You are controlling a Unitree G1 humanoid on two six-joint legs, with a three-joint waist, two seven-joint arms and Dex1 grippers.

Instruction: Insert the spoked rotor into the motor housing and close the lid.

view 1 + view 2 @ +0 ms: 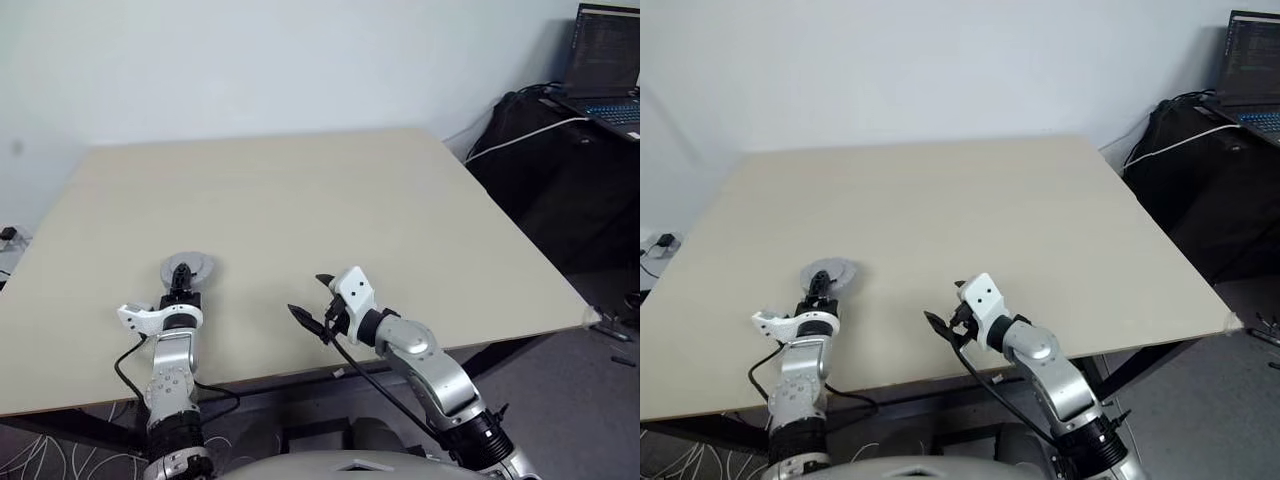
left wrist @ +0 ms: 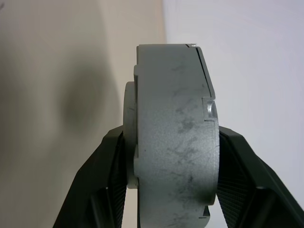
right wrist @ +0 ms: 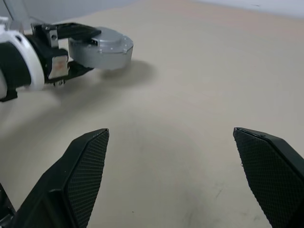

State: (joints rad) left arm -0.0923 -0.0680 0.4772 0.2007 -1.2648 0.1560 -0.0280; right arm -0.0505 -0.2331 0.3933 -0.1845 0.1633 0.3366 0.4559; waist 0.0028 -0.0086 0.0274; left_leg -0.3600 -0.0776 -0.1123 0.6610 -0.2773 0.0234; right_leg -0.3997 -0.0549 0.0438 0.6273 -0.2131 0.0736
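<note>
Looking pretty close to done, judging by the near-left part of the table (image 1: pixel 300 200). Left gripper (image 1: pixel 180 282) clamped on a dull grey round assembly (image 1: pixel 187 268), pads pressing its flat top and bottom faces, so holding it, not just hovering. From the left wrist view, reads as a thick grey body with a seam near one end, most likely the lid (image 2: pixel 202 71) already seated on the motor housing (image 2: pixel 173 142). No copper windings showing anywhere and no shiny spoked rotor lying loose on the tabletop, so guessing the rotor sits inside, but can't actually confirm that from these shots. Can't tell either whether the lid is fully pressed home or just resting.

Left to do, as a guess: set the assembly down flat and let go, maybe a last squeeze on the lid.

Pose-wise: left forearm reaching straight out over the near edge, gripper roughly level and pointing away toward the far side, assembly held just above or right at the table surface with its shadow tight underneath. Right gripper (image 1: pixel 318 300) parked near the middle of the near edge, well apart from the assembly, angled toward the left, fingers (image 3: pixel 83 161) spread wide with nothing between them, only bare table beyond.
</note>
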